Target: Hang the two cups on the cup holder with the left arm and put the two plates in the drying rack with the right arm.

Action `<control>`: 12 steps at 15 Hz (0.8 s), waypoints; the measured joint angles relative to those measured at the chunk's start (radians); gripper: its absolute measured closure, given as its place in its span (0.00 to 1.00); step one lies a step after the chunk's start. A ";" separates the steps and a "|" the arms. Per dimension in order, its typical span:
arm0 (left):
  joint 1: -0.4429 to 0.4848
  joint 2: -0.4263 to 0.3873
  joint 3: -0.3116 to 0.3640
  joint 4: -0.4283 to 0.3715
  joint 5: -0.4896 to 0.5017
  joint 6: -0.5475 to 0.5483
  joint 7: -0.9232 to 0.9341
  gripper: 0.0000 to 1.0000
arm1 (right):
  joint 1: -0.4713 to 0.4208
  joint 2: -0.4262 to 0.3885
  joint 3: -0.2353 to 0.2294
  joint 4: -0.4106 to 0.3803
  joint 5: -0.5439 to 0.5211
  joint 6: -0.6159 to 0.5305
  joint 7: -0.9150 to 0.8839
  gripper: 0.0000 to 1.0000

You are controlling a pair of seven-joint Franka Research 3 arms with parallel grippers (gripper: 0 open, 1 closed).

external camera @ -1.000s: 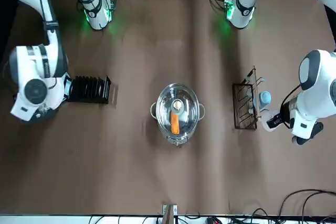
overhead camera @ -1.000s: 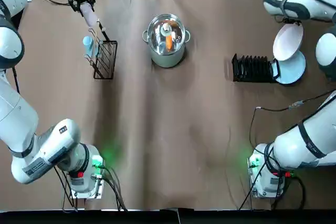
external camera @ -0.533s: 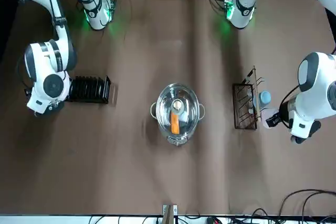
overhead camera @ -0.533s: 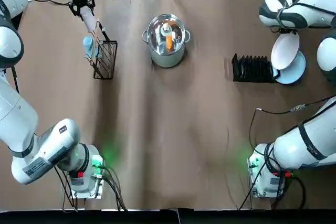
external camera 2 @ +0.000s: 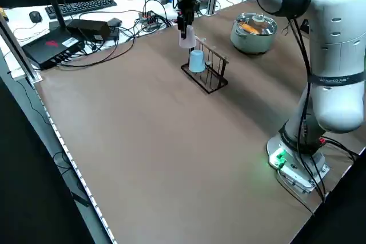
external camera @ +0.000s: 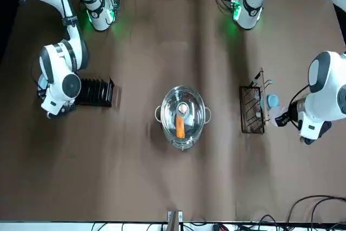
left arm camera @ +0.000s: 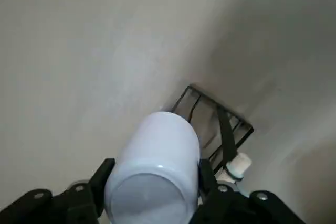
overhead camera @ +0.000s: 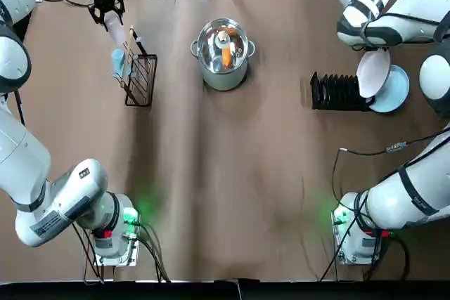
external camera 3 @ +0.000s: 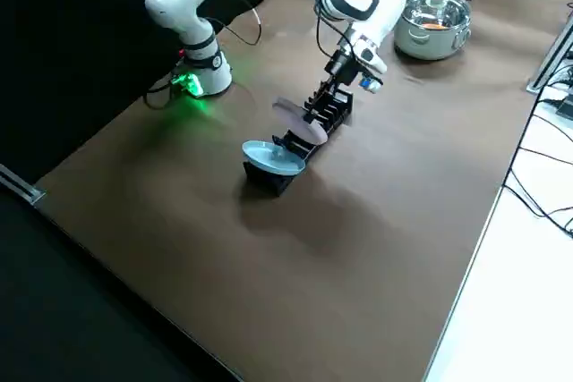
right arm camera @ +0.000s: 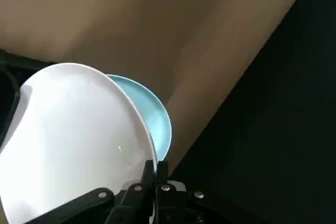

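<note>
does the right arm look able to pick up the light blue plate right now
Probably not as things stand. The right hand is already shut on the white plate, which it holds tilted over the light blue plate at the end of the drying rack. It would have to rack the white plate first.

Pot point(overhead camera: 223, 54) sits mid-table toward the far edge. On the robot's left, the cup holder point(overhead camera: 139, 72) stands with one cup point(overhead camera: 118, 63) on its outer side; the left gripper point(overhead camera: 105, 13) holds the other cup point(overhead camera: 116, 31) just beyond it. On the right, the drying rack point(overhead camera: 339, 93); a plate point(overhead camera: 395, 89) lies at its outer end, and the right gripper point(right arm camera: 155, 171) holds a tilted plate point(overhead camera: 373, 73) over it.
</note>
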 joint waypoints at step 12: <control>-0.002 0.020 0.003 -0.019 0.015 -0.014 -0.004 0.31 | 0.012 0.062 0.001 -0.012 -0.048 0.073 0.017 0.97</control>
